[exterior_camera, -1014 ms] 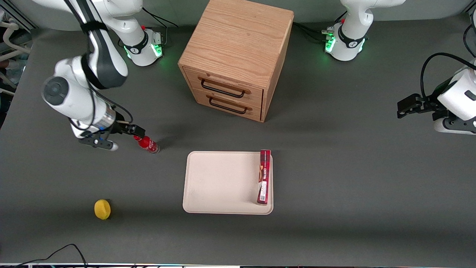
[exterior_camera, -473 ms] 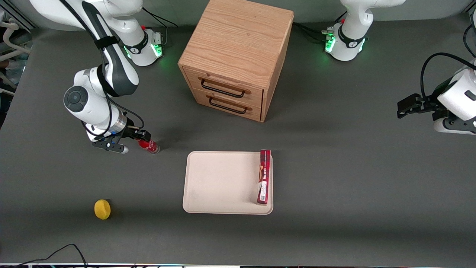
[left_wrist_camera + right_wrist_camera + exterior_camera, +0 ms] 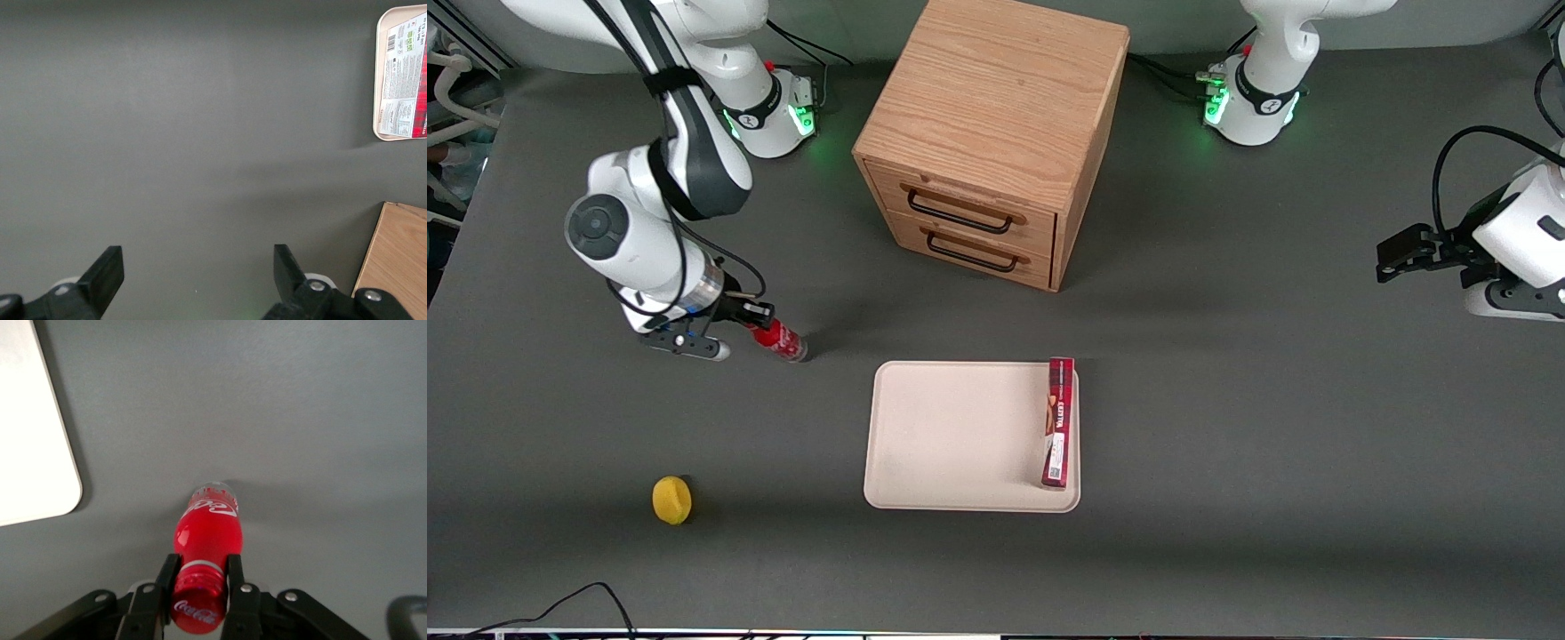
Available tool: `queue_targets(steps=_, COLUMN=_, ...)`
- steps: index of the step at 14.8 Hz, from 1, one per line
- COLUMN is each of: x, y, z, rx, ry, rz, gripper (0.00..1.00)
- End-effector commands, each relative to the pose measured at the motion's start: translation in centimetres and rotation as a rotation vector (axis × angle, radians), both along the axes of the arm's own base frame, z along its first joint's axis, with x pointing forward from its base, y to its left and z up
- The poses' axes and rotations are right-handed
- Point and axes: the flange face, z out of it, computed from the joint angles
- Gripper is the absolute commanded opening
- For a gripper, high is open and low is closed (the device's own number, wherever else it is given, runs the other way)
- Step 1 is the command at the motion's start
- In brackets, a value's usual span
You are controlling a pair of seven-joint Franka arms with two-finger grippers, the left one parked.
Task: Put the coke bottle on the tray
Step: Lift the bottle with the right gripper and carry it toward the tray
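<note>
The coke bottle (image 3: 784,343), small and red with white lettering, stands upright on its clear base, farther from the front camera than the tray's corner at the working arm's end. My right gripper (image 3: 758,324) is shut on the bottle's neck and red cap. In the right wrist view the gripper (image 3: 201,564) has one finger (image 3: 168,570) on each side of the neck, and the bottle (image 3: 208,533) points down to the grey table. The cream-beige tray (image 3: 959,436) lies flat mid-table; its rounded corner (image 3: 33,440) shows in the wrist view.
A long red box (image 3: 1058,422) lies on the tray along its edge toward the parked arm. A wooden two-drawer cabinet (image 3: 987,133) stands farther from the front camera than the tray. A yellow lemon-like object (image 3: 671,500) lies near the front, toward the working arm's end.
My right gripper came onto the bottle's cap end and closed on its neck. The wrist and forearm came down onto it, with hardly any sideways movement. The bottle has hardly moved.
</note>
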Motion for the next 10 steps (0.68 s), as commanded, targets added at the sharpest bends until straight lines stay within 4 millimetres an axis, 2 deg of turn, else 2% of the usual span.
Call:
queue_targets(steps=1, x=1.3, y=-0.2, z=10.6, rx=-0.029, ry=0.014, rz=0.033, gripper=0.00)
queue_targets(steps=4, x=2.5, y=-0.7, z=20.2, rx=-0.025, ry=0.018, rz=0.040, gripper=0.00)
queue_targets(steps=6, x=3.9, y=0.2, z=23.5, rx=-0.018, ry=0.060, rz=0.034, gripper=0.00)
queue_targets(steps=7, x=5.3, y=0.5, z=24.3, rx=-0.013, ry=0.076, rz=-0.011, gripper=0.00)
queue_targets(steps=8, x=6.7, y=1.9, z=23.7, rx=-0.011, ry=0.115, rz=-0.057, gripper=0.00)
queue_targets(steps=9, x=7.8, y=4.5, z=23.7, rx=0.001, ry=0.114, rz=-0.075, gripper=0.00)
queue_targets(steps=10, x=9.3, y=6.2, z=22.6, rx=0.018, ry=0.116, rz=-0.135, gripper=0.00)
